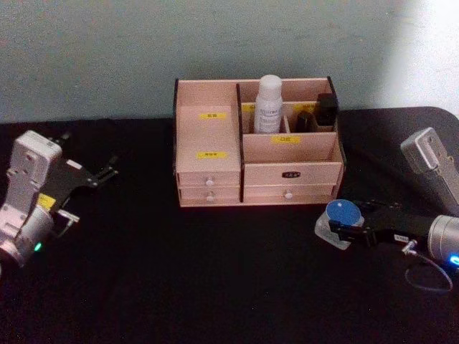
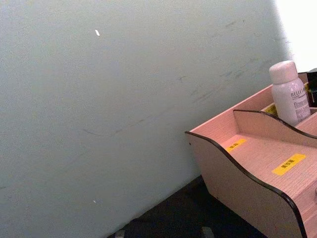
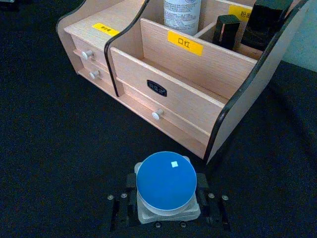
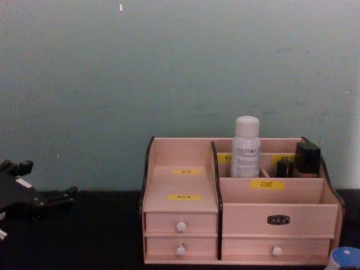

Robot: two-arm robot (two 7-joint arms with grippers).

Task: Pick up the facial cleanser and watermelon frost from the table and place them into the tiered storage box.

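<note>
Squat and clear under its round blue lid, the watermelon frost jar [image 3: 166, 181] sits between the black fingers of the right gripper [image 3: 167, 192], whose jaws are closed against the jar's two sides. It is low over the black table [image 1: 215, 279], just off the front right corner of the tiered storage box [image 1: 215, 179], a pale pinkish wooden organiser with dark edge panels, yellow labels and white-knobbed drawers. Whether the jar rests on the table or is held just clear of it cannot be told. In the chest view its blue lid peeks up beside the box's lower right corner. The facial cleanser [image 1: 269, 105], a tall slim white bottle with a rounded white cap and small dark lettering, stands upright in a rear compartment of the box, right of the central divider. Small black containers [image 1: 327, 110] occupy the rear compartments to its right. The left gripper [image 1: 90, 190] is parked well to the left of the box above the table, its jaws spread apart and holding nothing. A pale grey-green wall [image 4: 169, 67] rises behind the table.
</note>
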